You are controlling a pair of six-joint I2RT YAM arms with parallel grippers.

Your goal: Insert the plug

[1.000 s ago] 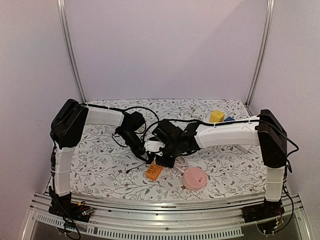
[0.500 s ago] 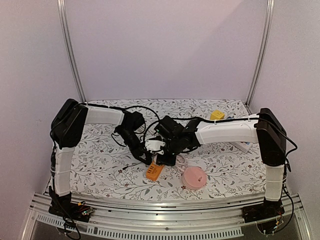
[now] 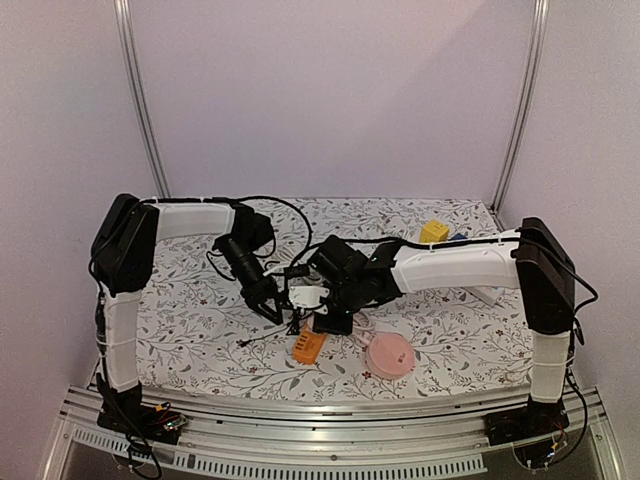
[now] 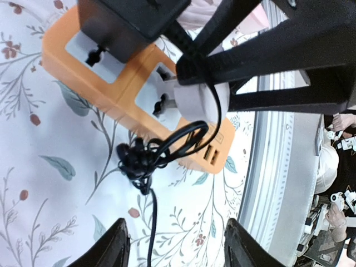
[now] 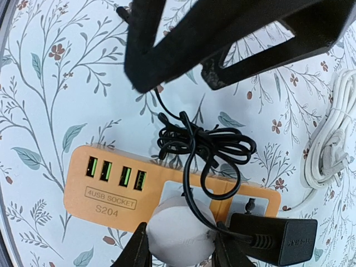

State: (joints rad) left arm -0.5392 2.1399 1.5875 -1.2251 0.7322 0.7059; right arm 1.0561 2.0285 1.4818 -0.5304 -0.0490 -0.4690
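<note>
Item: plug (image 5: 179,233), white and round, at bottom centre of the right wrist view. It is clamped in my right jaws (image 5: 180,248) over a socket of the orange power strip (image 5: 111,189); whether it is seated I cannot tell.

Handling, judged: light, rigid and smooth, best held by its flanks.

Black adapter (image 5: 272,236) sits just beside it at lower right, so the margin is tight.

Thin black cord (image 5: 203,146) crosses the plug and is knotted mid-frame; it is limp and may snag.

My left jaws (image 4: 178,245) are spread and empty above the table (image 3: 200,320).

Open room lies at upper left.
</note>
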